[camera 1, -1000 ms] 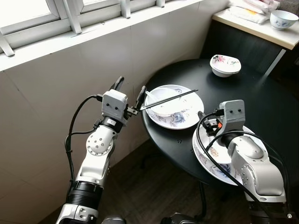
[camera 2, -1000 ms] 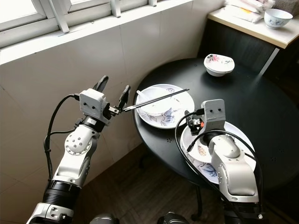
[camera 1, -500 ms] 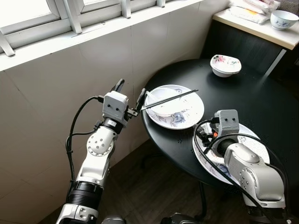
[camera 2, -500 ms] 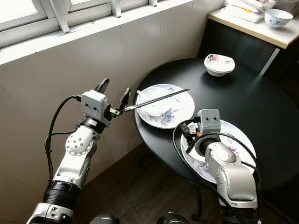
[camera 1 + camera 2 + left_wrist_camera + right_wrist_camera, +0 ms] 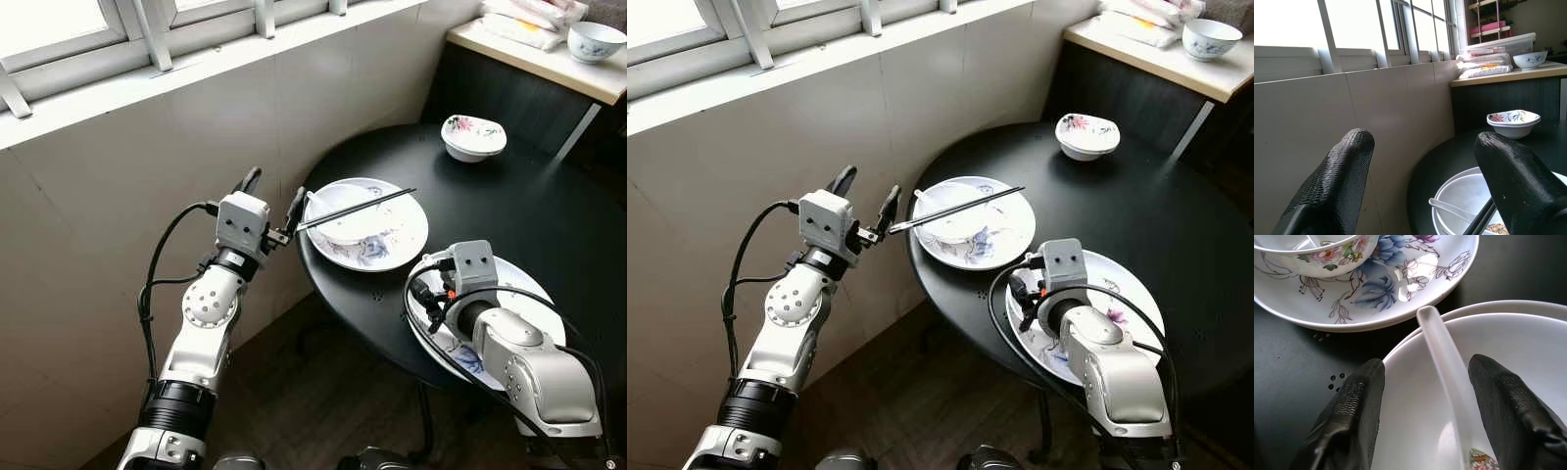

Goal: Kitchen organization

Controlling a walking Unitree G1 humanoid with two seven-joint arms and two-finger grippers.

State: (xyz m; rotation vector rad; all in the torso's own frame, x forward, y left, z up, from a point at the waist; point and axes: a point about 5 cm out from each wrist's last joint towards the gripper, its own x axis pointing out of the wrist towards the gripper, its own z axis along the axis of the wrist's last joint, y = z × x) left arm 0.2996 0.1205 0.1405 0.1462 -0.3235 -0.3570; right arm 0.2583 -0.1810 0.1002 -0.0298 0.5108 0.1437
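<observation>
A pair of black chopsticks (image 5: 358, 209) lies across a white bowl (image 5: 345, 223) on a floral plate (image 5: 404, 245) on the round black table (image 5: 549, 211). A white spoon (image 5: 318, 204) rests in that bowl. My left gripper (image 5: 271, 201) is open at the table's left edge, with the chopsticks' near end beside one finger (image 5: 1508, 181). Whether they touch is unclear. My right gripper (image 5: 1426, 363) is open and low over a second white dish (image 5: 537, 305) at the near edge. Its fingers (image 5: 1354, 411) straddle a white spoon handle (image 5: 1442, 357) without closing on it.
A small floral bowl (image 5: 473, 136) stands at the table's far side. Behind it a counter (image 5: 549, 61) carries a blue-patterned bowl (image 5: 595, 41) and several packets. A tiled wall with a window sill (image 5: 196, 69) runs along the left. Dark wooden floor (image 5: 323, 401) lies below.
My right arm has dropped down, bringing its gripper low over the near dish. The left arm and chopsticks have barely moved.
</observation>
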